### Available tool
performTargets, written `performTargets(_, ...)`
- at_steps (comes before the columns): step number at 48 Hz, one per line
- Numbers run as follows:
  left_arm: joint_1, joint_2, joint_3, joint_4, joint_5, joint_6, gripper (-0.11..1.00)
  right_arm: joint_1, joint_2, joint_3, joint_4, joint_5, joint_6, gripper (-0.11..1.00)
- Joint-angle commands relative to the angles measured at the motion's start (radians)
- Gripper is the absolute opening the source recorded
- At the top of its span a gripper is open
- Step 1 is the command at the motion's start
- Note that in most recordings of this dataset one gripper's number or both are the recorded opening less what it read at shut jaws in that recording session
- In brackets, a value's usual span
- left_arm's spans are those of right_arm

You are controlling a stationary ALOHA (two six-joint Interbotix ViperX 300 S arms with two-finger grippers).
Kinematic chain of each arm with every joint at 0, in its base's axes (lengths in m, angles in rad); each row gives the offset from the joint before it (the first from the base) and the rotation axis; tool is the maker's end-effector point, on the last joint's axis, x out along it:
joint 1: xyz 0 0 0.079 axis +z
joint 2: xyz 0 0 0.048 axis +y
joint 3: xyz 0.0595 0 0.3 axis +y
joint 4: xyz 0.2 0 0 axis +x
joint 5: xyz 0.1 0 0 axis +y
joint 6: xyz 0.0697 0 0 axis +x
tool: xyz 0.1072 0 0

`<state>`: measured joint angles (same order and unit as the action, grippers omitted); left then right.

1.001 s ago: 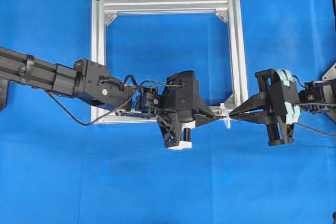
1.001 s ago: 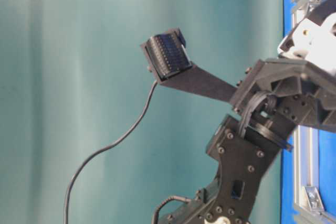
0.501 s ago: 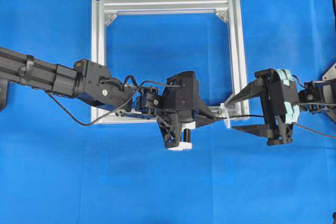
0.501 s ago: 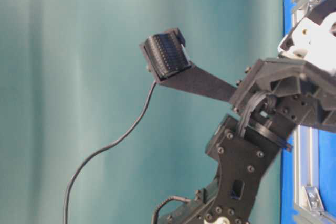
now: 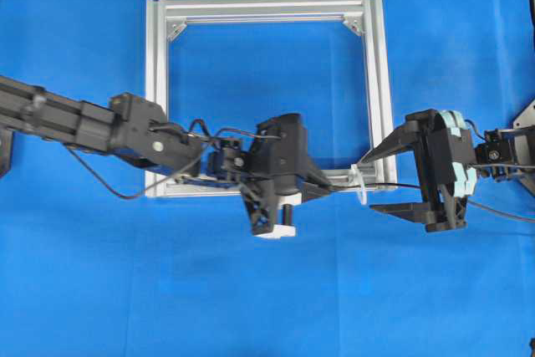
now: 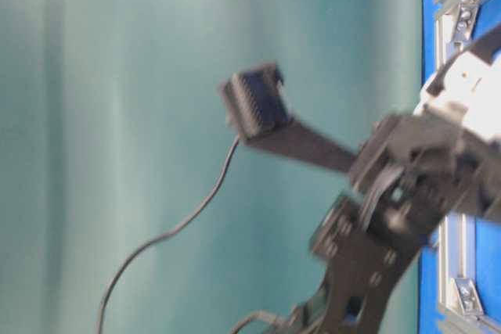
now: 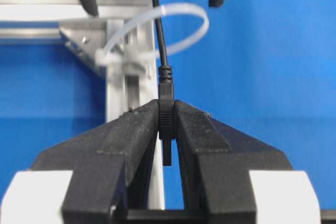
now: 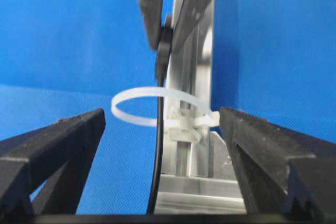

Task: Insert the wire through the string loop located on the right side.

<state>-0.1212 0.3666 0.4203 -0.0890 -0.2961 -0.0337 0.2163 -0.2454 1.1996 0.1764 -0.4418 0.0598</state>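
Here, thin black wire threads translucent string loop; left fingers clench plug, right fingers released

No text, label, brand, number or sign can be read in any view.
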Motion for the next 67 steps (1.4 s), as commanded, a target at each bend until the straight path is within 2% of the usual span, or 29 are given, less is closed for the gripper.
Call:
performTargets(1,0.003,-0.091,0.041,0.002,-0.009,0.002,0.08,-0.002,-0.006,-0.014,0.002,0.002,-0.002,0.96)
performTargets(25,-0.021,-0.342,0.42,-0.002,-0.037,-0.015,0.08,-0.002,-0.011,-0.011,-0.002,0.011,-0.002,0.96)
performTargets(41,-0.048,-0.531,0.649,-0.002,-0.071,-0.094,0.08,0.0,-0.011,-0.011,-0.003,0.02,-0.002,0.96)
performTargets(56,-0.078,-0.667,0.793,-0.002,-0.067,-0.107,0.08,-0.002,-0.011,-0.011,-0.005,0.02,-0.003,0.96)
performTargets(67,-0.087,-0.683,0.811,0.0,-0.067,-0.107,0.08,-0.002,-0.011,-0.011,-0.005,0.02,-0.003,0.96)
